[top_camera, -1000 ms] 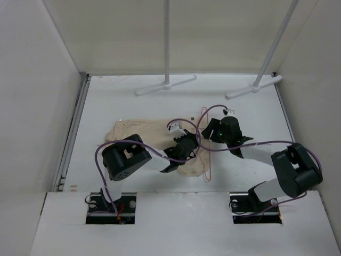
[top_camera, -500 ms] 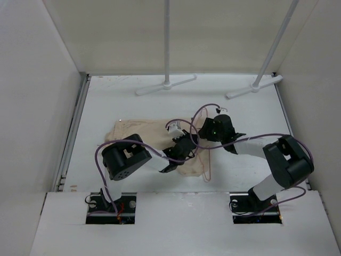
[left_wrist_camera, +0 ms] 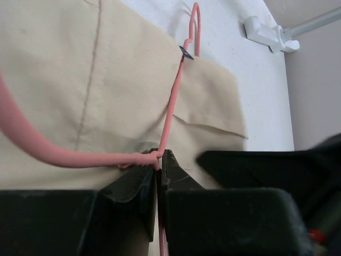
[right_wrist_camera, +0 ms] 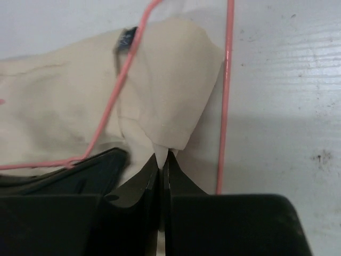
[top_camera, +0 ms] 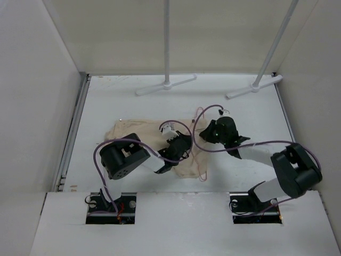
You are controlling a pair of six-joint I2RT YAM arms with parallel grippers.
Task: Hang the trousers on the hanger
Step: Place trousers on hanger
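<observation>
Trousers [top_camera: 136,132] lay spread on the bench [top_camera: 106,101], approx mid-bench, running from left of centre toward the middle. A long seam and a pocket flap showed in the left wrist view [left_wrist_camera: 64,80]. Hanger [top_camera: 201,169] lay at the cloth's right end, its pink rod partly over the cloth, partly over bare bench just beside the edge. A small dark piece [left_wrist_camera: 185,52] sat at the cloth edge touching the rod; couldn't tell what it was.

L tool [left_wrist_camera: 159,160] had its jaws closed tight on the hanger [left_wrist_camera: 171,109], right at the bend where two lengths of rod met. R tool [right_wrist_camera: 161,157] was also closed, pinching a raised fold at the trousers' edge [right_wrist_camera: 53,101], w/ a straight run of hanger rod [right_wrist_camera: 228,96] just to its right on the bench. From above, L tool [top_camera: 178,146] and R tool [top_camera: 205,133] were near each other at that same end of the cloth.

At the far side stood two pale poles [top_camera: 166,37], each on a crossbar foot [top_camera: 254,86], well apart from the trousers.
</observation>
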